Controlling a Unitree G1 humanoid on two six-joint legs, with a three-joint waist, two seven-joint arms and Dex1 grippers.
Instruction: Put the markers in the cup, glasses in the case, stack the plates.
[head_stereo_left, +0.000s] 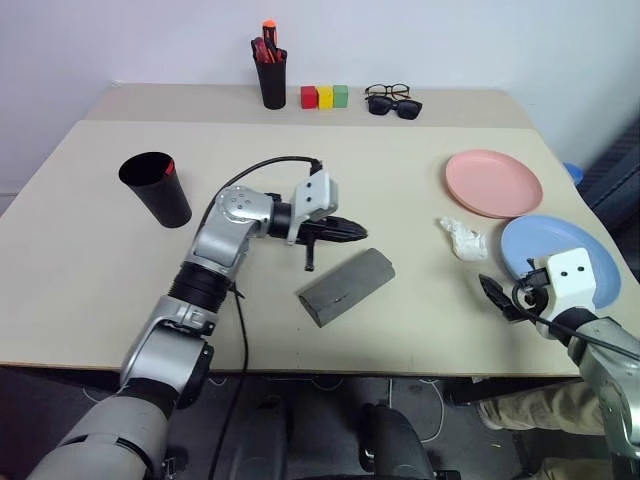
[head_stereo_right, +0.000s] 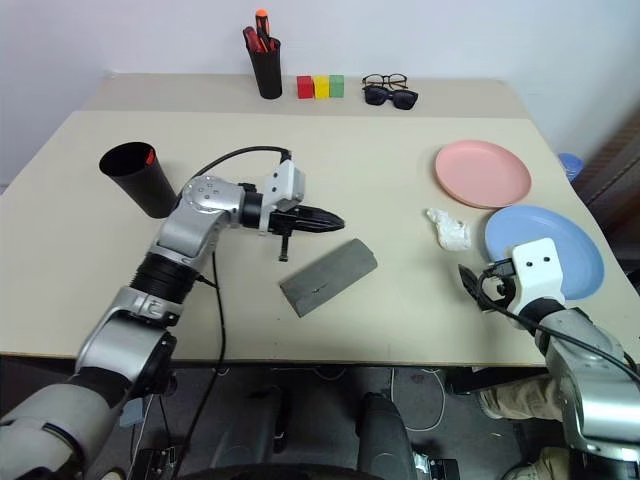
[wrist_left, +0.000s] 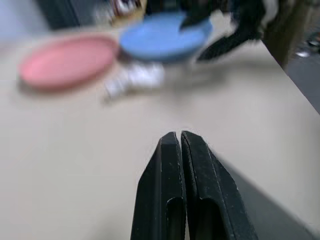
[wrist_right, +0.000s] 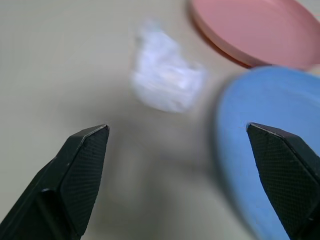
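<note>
Head views: holds the left gripper (head_stereo_left: 350, 232) empty, fingers pressed together, above the table (head_stereo_left: 90, 240) just beside the closed grey case (head_stereo_left: 347, 286). Places the cup (head_stereo_left: 155, 186) well apart toward the robot's left, with the red marker (head_stereo_left: 168, 167) already standing in it. Leaves the glasses (head_stereo_left: 388, 91) at the far edge, touching the sunglasses (head_stereo_left: 394, 107), near the pen holder (head_stereo_left: 270, 78).

Handling, as judged: light, stiff, smooth-barrelled marker, liable to swing or slip when pinched off-centre. Best taken near mid-length and tipped end-down over the cup's wide mouth. Thin, rigid plates, best pinched at the raised rim. Fragile wire glasses, best taken at the bridge.

Right wrist view: spreads the right gripper (wrist_right: 175, 127) fully, empty, astride the blue plate (wrist_right: 250, 150) rim, with the white crumpled tissue (wrist_right: 167, 82) and pink plate (wrist_right: 250, 27) beyond.

Between views: gives the left gripper's place beside the case from the head. Gives the gapless seam between the left fingertips (wrist_left: 170, 150) from the left wrist.
</note>
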